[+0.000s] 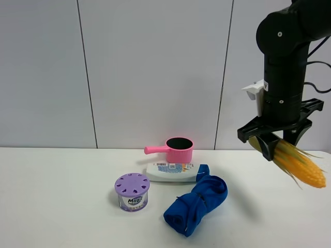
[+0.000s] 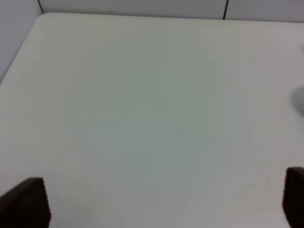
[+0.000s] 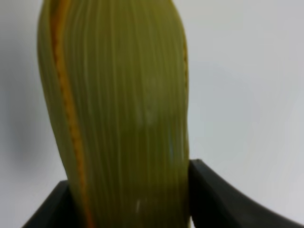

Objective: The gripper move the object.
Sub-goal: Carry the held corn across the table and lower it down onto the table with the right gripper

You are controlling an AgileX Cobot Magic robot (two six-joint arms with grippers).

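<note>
corn (image 3: pixel 118 104) clamped between right fingers (image 3: pixel 209 202) (held aloft, tip tilted down) | left fingers (image 2: pixel 28 204) apart over table (image 2: pixel 142 95)

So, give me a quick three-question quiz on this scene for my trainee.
1. True or false: the right pincer holds the corn in the air, clear of the table.
2. Fill the gap: in the high view, the purple-lidded can stands to the ___ of the blue cloth.
3. Which thing lies just in front of the pink pot, on the camera's side? A. the can B. the cloth C. the white bottle

Key: 1 true; 2 left; 3 C.
</note>
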